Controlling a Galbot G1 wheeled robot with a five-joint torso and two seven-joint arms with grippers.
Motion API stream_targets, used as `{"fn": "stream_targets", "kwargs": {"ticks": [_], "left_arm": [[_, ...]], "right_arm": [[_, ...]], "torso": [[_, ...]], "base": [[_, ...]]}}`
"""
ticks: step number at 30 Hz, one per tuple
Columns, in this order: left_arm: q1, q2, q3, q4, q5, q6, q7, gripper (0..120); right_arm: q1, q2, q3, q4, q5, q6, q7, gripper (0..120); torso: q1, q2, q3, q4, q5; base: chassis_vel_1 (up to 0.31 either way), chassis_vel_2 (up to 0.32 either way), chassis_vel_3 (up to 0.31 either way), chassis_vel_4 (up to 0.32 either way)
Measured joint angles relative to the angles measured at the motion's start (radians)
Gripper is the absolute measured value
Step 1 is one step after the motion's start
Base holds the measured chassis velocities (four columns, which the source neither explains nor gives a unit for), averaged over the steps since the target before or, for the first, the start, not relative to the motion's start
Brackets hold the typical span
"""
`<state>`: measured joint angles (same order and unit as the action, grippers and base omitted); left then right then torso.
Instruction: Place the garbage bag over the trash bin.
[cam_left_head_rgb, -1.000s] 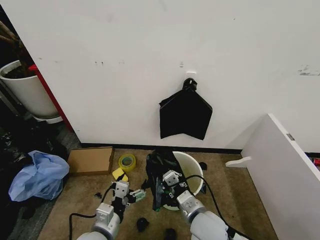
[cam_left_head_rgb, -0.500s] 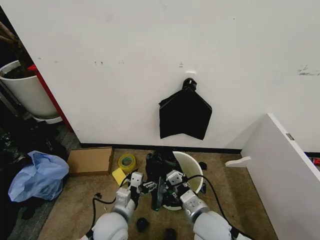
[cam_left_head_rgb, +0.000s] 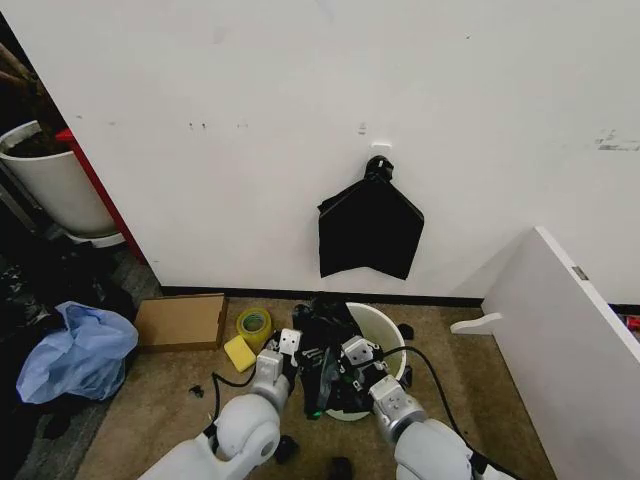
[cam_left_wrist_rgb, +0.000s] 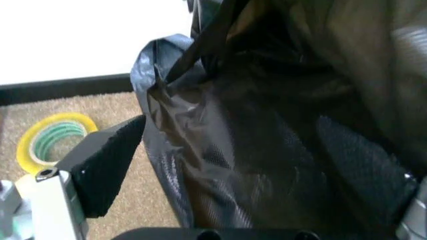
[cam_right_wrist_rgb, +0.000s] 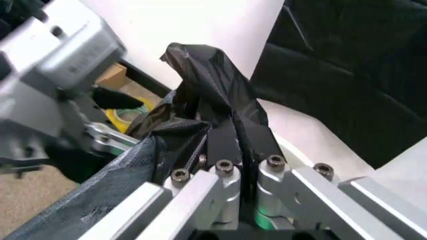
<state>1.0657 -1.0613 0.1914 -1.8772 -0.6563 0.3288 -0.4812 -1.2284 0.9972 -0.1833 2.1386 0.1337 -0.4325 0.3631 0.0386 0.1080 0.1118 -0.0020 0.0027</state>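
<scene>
Black glossy wrinkled garbage bag (cam_left_wrist_rgb: 267, 150), gripper-pinched (cam_right_wrist_rgb: 230, 150)

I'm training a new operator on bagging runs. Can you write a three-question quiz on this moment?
1. True or false: the right gripper is shut on the bag.
2. Which lies on the floor left of the bin? A) tape roll B) a bottle C) a shoe
3. Fill in: the left gripper's fingers stand ____ on either side of the bag's film.

Key:
1. True: in the right wrist view the film is pinched between the closed fingers.
2. A.
3. Open: in the left wrist view the pads are wide apart around the film.
</scene>
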Motion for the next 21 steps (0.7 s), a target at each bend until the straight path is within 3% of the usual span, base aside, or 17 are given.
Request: {"fn": "stream_targets", "kwargs": {"ticks": [8,13,21], "left_arm": [[-0.049,-0.018,0.042,0.03,-0.096,0.071,-0.056,98],[-0.084,-0.066,0.055,0.05,-0.21,0.134,-0.141,96],[-0.11,-0.088,0.063,0.059,-0.268,0.203,-0.226,93]], "right_arm": [[-0.001,0.002,-0.001,0.004,0.002,-0.002,0.002,0],[-0.009,0.001,0.003,0.005,0.001,-0.003,0.004,0],[-0.008,0.001,0.006,0.001,0.001,-0.003,0.005,0]], "torso": [[0.0,0.0,0.0,0.0002,0.0001],[0.0,0.0,0.0,0.0,-0.0001],[0.0,0.0,0.0,0.0001,0.0]], "base": [[0.0,0.0,0.0,0.0],[0.0,0.0,0.0,0.0],[0.0,0.0,0.0,0.0]]}}
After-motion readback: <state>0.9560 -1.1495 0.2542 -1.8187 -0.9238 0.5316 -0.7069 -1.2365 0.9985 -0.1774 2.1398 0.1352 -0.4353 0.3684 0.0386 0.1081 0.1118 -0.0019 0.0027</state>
